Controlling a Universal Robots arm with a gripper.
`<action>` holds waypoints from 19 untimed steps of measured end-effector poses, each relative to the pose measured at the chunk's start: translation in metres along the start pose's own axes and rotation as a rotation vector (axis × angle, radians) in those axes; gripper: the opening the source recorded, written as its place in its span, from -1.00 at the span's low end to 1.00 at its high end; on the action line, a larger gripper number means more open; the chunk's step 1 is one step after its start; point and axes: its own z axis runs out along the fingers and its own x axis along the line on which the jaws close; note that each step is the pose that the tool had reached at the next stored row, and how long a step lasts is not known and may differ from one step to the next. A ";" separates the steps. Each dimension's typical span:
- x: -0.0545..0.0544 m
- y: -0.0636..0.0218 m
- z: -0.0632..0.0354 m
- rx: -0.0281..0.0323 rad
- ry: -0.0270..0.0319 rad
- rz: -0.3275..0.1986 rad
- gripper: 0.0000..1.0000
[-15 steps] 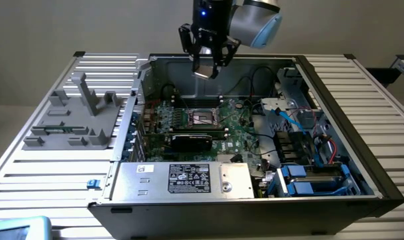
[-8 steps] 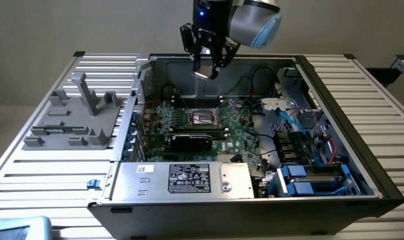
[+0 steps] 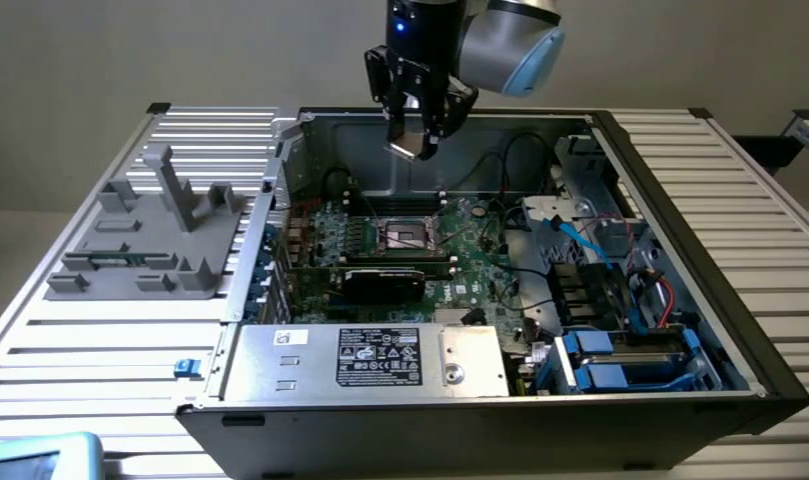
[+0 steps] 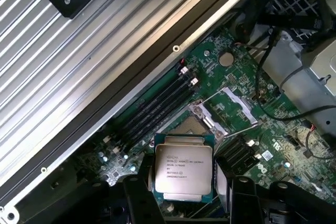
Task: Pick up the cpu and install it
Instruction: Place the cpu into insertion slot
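My gripper (image 3: 414, 150) hangs high over the open computer case, shut on the cpu (image 3: 407, 149), a small silver square chip. In the wrist view the cpu (image 4: 183, 170) sits flat between the two black fingers (image 4: 137, 195), its printed metal top facing the camera. Below it lies the motherboard socket (image 3: 407, 234), a black square with an opened metal frame, in the middle of the green board. In the wrist view the socket (image 4: 186, 125) lies just beyond the cpu's far edge, partly hidden by the chip, with the frame lid (image 4: 227, 109) swung open.
The open case (image 3: 671, 190) has metal walls all round. A black card (image 3: 384, 281) lies near the socket, cables and drive bays (image 3: 604, 360) fill the exterior view's right. A grey plastic fixture block (image 3: 157, 240) stands on the slatted table at the exterior view's left.
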 end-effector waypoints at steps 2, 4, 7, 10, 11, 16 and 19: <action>0.000 0.0000 0.0003 -0.0015 0.0000 0.029 0.11; 0.000 0.0000 0.0006 -0.0029 0.0000 0.057 0.11; 0.000 0.0000 0.0010 -0.0051 0.0001 0.101 0.11; 0.000 0.0000 0.0014 -0.0075 0.0002 0.146 0.11; 0.000 0.0000 0.0016 -0.0083 0.0003 0.161 0.11; 0.000 0.0000 0.0024 -0.0122 0.0005 0.235 0.11; 0.000 0.0000 0.0028 -0.0144 0.0006 0.279 0.11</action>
